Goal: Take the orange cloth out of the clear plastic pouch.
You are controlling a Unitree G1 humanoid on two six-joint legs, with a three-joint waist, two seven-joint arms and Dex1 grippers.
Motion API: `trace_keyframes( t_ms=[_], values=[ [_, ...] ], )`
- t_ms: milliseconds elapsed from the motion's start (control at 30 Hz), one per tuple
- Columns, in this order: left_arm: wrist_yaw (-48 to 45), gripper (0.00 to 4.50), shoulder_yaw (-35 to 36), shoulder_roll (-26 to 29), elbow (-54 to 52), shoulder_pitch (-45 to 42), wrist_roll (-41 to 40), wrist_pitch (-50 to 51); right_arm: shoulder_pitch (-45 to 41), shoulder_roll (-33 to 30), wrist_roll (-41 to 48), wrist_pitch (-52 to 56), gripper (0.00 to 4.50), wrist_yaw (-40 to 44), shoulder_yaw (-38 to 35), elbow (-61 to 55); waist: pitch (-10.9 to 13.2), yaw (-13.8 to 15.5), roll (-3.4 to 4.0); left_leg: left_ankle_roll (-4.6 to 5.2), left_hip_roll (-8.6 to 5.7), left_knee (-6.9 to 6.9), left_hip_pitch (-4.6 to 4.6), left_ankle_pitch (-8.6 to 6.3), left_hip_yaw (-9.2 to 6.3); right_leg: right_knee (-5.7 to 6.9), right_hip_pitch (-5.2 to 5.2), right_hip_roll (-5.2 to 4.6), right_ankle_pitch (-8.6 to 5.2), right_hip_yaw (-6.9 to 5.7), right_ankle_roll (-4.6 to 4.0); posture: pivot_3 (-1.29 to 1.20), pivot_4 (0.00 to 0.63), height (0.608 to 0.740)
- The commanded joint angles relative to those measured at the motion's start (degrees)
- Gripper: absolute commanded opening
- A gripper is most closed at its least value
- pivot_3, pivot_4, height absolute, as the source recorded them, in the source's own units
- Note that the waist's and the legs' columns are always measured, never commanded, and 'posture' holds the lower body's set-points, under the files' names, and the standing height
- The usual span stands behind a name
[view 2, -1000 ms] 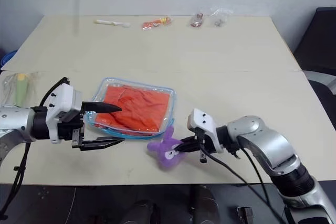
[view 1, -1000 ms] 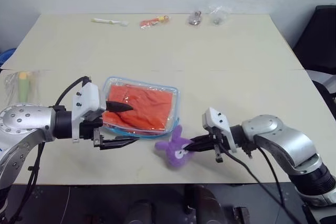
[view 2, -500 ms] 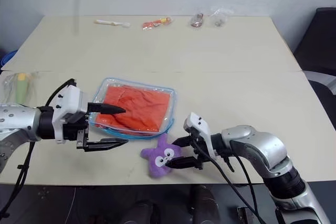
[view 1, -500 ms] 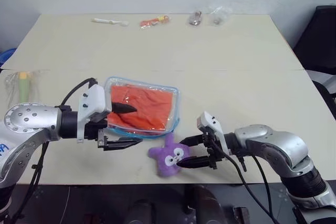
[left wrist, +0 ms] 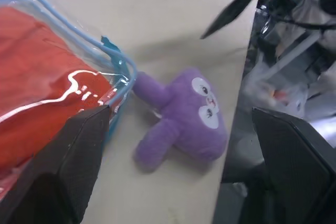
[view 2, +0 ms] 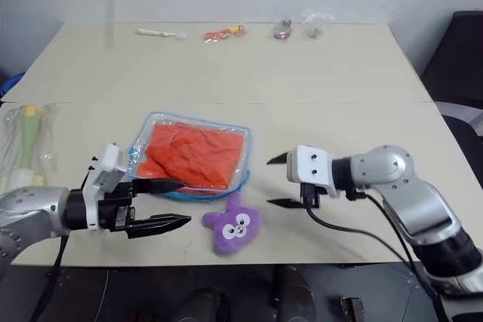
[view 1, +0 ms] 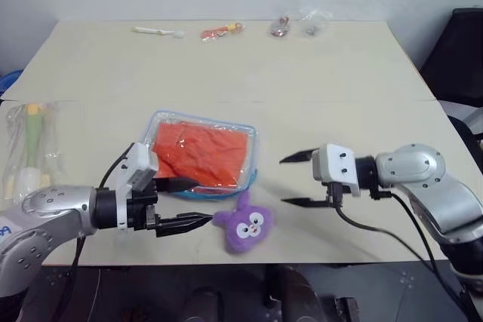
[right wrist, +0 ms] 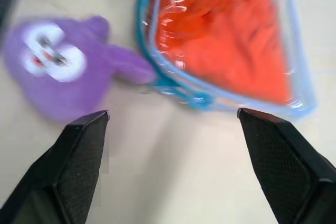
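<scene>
The pouch (view 1: 202,152) is clear, glossy plastic with a light-blue trim, catching white glints along its creases. Inside it the orange cloth (view 1: 200,153) looks soft, matt and rumpled. The purple bunny (view 1: 247,224) is fuzzy plush. The table (view 1: 302,81) is a smooth, matt, pale surface. The gripper fingers (right wrist: 79,166) are black with a fine textured face.

Orange cloth (view 1: 201,154), purple bunny (view 1: 245,224) (white-faced), blue-trimmed pouch (view 1: 252,141).
</scene>
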Motion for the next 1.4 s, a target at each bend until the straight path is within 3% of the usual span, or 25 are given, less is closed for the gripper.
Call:
trace_keyframes(
  t_ms=[33, 233, 300, 500, 1100, 1400],
  values=[
    [3.7, 4.5, 1.6, 1.8, -2.8, 1.6, -5.0, 3.2, -2.3, 3.8, -4.1, -12.0, 4.06, 0.3, 1.6, 5.3, 0.0, -0.1, 0.0, 0.0, 0.01, 0.01, -0.02, 0.0, -0.02, 0.0, -0.01, 0.01, 0.0, -0.02, 0.0, 0.0, 0.15, 0.74],
    [0.9, 4.5, 1.6, 4.0, -7.9, 4.2, -0.2, -1.4, -6.7, 10.2, -13.1, -34.6, 3.9, -2.9, 4.8, 19.0, 0.0, -0.2, 0.03, -0.01, -0.01, 0.01, -0.02, 0.01, -0.02, -0.02, -0.02, 0.02, -0.01, -0.03, -0.02, 0.0, 0.15, 0.74],
    [1.0, 4.5, 1.8, 4.1, -8.3, 4.1, 0.0, -2.1, -7.1, 11.8, -14.3, -38.3, 3.41, -3.5, 5.5, 21.9, 0.0, -0.3, 0.04, -0.03, 0.02, 0.01, -0.04, 0.02, -0.04, -0.02, -0.02, 0.03, -0.01, -0.05, -0.02, 0.0, 0.15, 0.74],
    [0.6, 4.5, 3.4, 5.8, -7.9, 3.9, 0.5, -3.2, -7.1, 15.4, -17.3, -44.1, 1.35, -5.8, 7.0, 26.7, 0.0, -0.9, 0.04, -0.04, 0.04, 0.01, -0.05, 0.02, -0.07, -0.01, -0.03, 0.03, -0.02, -0.05, -0.04, 0.0, 0.15, 0.74],
    [0.7, 4.5, 3.7, 6.5, -6.9, 3.3, -0.3, -3.0, -7.4, 17.2, -22.2, -50.0, 1.35, -8.9, 10.2, 29.1, 0.0, -1.4, 0.05, -0.09, 0.08, 0.0, -0.06, 0.04, -0.19, 0.0, -0.03, 0.03, -0.05, -0.08, -0.09, 0.0, 0.15, 0.74],
    [0.9, 4.5, 3.1, 6.0, -6.8, 3.7, 0.0, -3.0, -10.8, 21.6, -25.9, -51.9, 1.35, -12.7, 12.2, 34.9, 0.0, -1.5, 0.06, -0.1, 0.09, 0.0, -0.09, 0.04, -0.24, 0.01, -0.04, 0.04, -0.07, -0.1, -0.12, 0.0, 0.15, 0.74]
  ],
)
